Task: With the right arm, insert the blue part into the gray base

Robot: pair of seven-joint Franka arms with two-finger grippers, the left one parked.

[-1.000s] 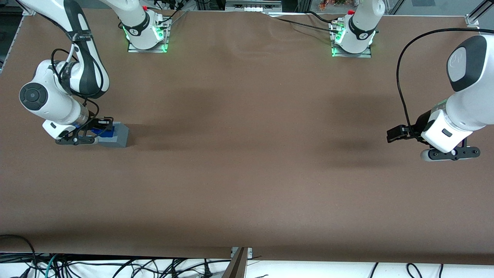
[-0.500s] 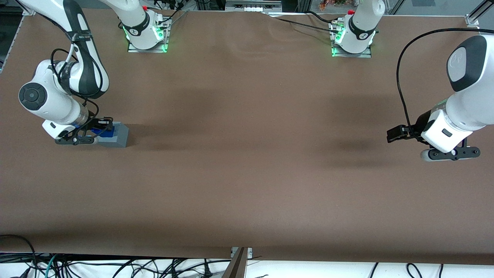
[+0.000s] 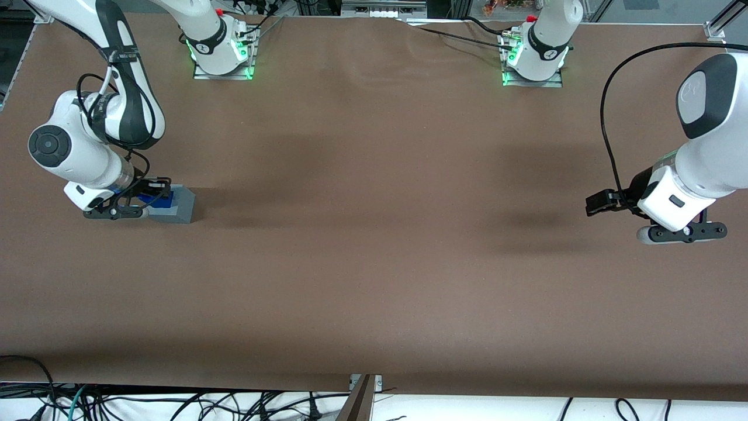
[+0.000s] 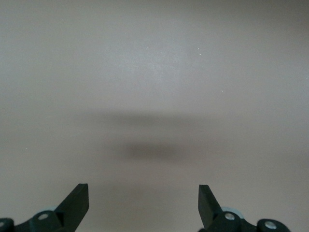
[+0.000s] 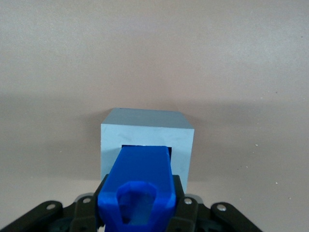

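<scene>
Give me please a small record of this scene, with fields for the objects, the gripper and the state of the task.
blue part: held between the gripper's fingers, its front end entering the square opening of the gray base
gray base: standing on the brown table, toward the working arm's end
gripper: low at the gray base, shut on the blue part
right arm: bent down over the base
task state: insertion under way; how deep the part sits cannot be told
</scene>
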